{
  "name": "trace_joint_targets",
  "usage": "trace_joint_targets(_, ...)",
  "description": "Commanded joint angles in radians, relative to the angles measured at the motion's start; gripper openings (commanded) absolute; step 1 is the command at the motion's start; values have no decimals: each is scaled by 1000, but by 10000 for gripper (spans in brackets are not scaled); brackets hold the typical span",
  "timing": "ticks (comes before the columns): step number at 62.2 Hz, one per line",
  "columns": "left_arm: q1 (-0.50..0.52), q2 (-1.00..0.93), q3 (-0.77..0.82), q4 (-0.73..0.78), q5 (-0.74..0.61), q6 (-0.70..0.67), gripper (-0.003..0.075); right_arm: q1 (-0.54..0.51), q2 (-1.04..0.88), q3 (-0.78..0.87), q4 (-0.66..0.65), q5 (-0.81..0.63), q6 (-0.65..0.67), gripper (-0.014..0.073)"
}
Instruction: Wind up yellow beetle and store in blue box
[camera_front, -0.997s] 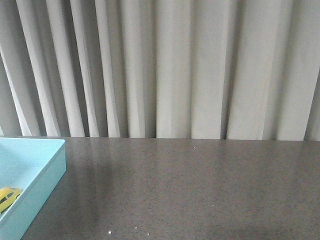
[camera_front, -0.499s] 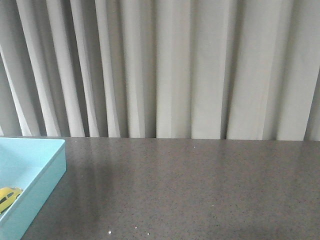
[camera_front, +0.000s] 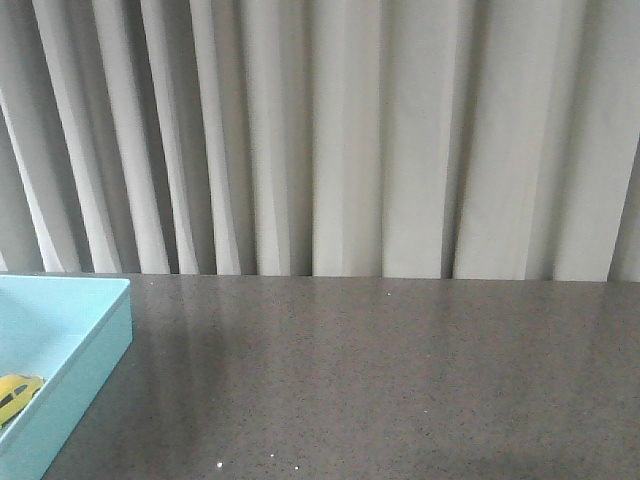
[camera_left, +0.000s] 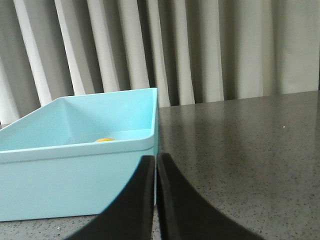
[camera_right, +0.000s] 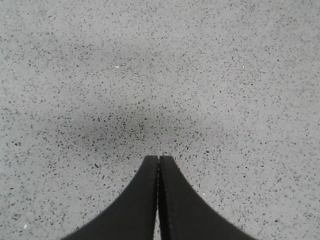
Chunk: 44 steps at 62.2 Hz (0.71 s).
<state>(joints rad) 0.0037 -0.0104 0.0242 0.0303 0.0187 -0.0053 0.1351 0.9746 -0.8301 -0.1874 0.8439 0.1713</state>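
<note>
Across the last second the front view shows no change: the blue box (camera_front: 95, 345) occupies the same place at the left edge of the worktop (camera_front: 380, 380), and the yellow beetle (camera_front: 15, 395) lies in the same spot inside it, near the wall closest to the camera, partly cut off by the frame edge. Neither arm enters this view in any of the three pictures. In the left wrist view, the left gripper (camera_left: 156, 165) has its two dark fingers pressed together with nothing between them, and it sits low over the worktop just outside the near wall of the box; only a small yellow sliver of the beetle (camera_left: 105, 140) shows over that wall. Further right, the right wrist view shows the right gripper (camera_right: 158, 162) likewise closed and empty, pointing down at bare speckled worktop (no task item is in its view). With the toy already resting in the box and both grippers clear of it, the storing step appears complete; whether the beetle was wound cannot be determined from these pictures. The unchanged scene suggests the task is at or near its end.
</note>
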Motion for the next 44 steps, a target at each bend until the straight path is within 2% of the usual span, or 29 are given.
trace_joint_targets(1, -6, -6, -9, -10, -81, -11, -6, 1, -14, -25, -19, -42, 2, -7)
trace_joint_targets(22, -6, -6, -9, -10, -81, -11, -6, 1, -14, -25, -19, -42, 2, -7)
trace_joint_targets(30, -4, -6, -9, -10, -81, -11, -6, -38, -106, 109, -74, -198, -5, -7)
trace_joint_targets(44, -4, -6, -9, -10, -82, -11, -6, -177, -425, 452, -29, -596, 3, -7)
